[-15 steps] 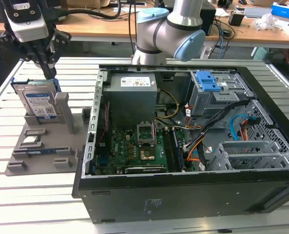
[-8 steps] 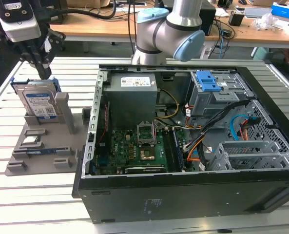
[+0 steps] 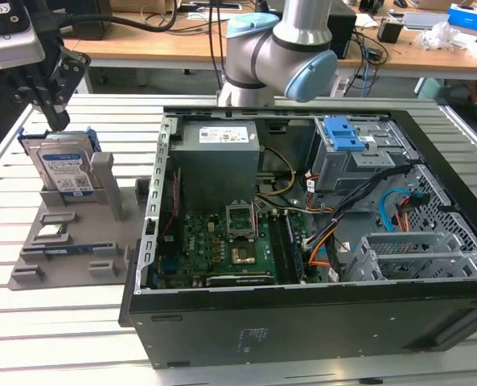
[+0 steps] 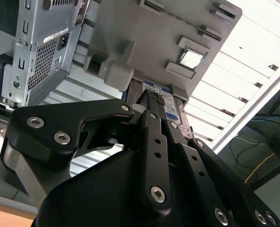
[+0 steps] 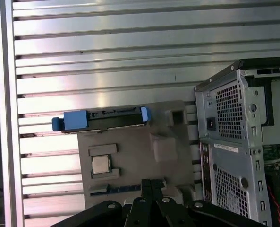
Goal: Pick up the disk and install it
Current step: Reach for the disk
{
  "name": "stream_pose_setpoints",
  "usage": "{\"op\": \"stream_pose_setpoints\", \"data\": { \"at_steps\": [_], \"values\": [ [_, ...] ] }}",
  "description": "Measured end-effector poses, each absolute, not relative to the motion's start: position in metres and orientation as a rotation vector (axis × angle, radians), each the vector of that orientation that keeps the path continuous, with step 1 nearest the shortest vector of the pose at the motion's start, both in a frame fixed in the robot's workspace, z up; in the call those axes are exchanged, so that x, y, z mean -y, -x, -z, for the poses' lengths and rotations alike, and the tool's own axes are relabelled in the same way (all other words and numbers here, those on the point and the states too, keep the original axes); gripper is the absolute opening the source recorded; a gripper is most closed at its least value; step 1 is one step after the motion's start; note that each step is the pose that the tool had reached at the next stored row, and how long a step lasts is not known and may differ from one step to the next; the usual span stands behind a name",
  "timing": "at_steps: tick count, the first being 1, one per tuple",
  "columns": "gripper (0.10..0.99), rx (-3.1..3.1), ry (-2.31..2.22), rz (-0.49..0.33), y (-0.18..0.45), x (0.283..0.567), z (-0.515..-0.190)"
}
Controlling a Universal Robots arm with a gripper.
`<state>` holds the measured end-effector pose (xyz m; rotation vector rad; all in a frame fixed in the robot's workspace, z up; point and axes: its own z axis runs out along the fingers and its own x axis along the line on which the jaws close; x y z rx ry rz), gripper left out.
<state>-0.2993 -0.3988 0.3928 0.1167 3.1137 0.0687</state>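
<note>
Above upright disk in grey holder, claw clenched empty, computer case beside

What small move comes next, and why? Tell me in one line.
Probably open the gripper: its fingers look shut while it hangs just above the disk, which stands upright in the grey holder beside the computer case. Shut, they could not straddle the disk's top edge.

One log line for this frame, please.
gripper: jaws shut, over disk | disk: upright in grey holder, beside open computer case | install: not done
</note>
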Motion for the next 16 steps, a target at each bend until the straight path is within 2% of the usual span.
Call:
{"op": "stream_pose_setpoints", "data": {
  "at_steps": [16],
  "values": [
    [0.106, -3.114, -0.117, -0.069, 0.33, 0.399, -0.392]
  ]
}}
